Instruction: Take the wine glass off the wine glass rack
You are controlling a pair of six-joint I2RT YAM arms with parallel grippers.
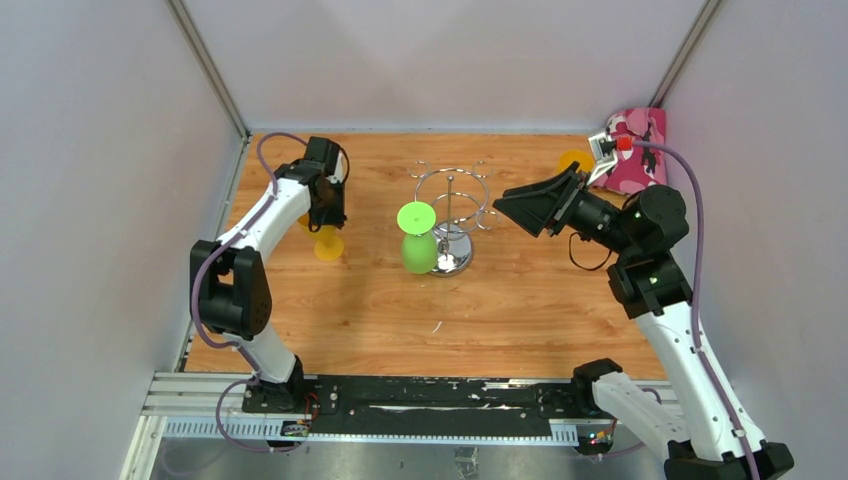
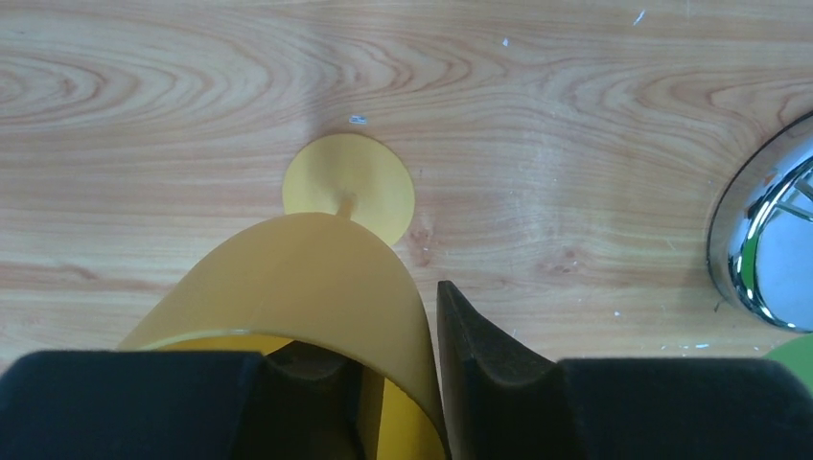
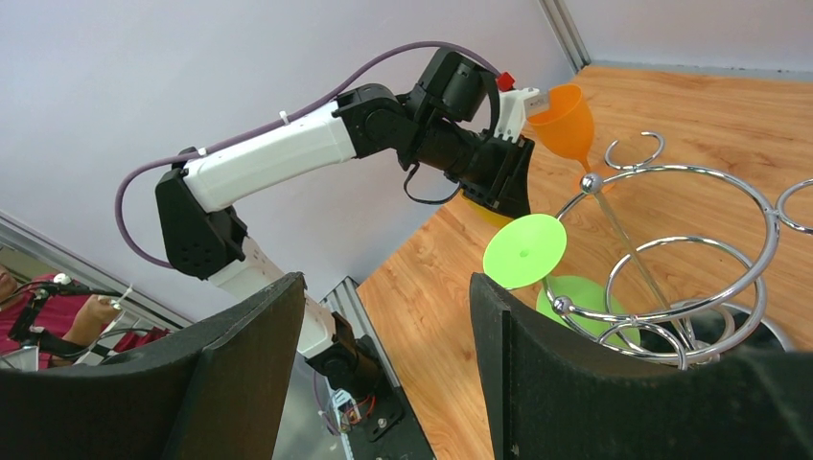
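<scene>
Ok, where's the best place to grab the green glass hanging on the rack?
The green glass hangs upside down, foot held in the rack's wire arm. Grip its bowl, probably from the side of the left arm; the post blocks the other side.

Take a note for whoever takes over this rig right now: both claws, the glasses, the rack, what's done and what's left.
Left claw: opening around the bowl wall of the yellow wine glass, which stands upright left of the wine glass rack, foot down at the table.
Right claw: open, empty, facing the rack from the right.
Green wine glass: hanging upside down on the rack.
Done: yellow glass is off the rack.
Left: lift the green one off.
</scene>
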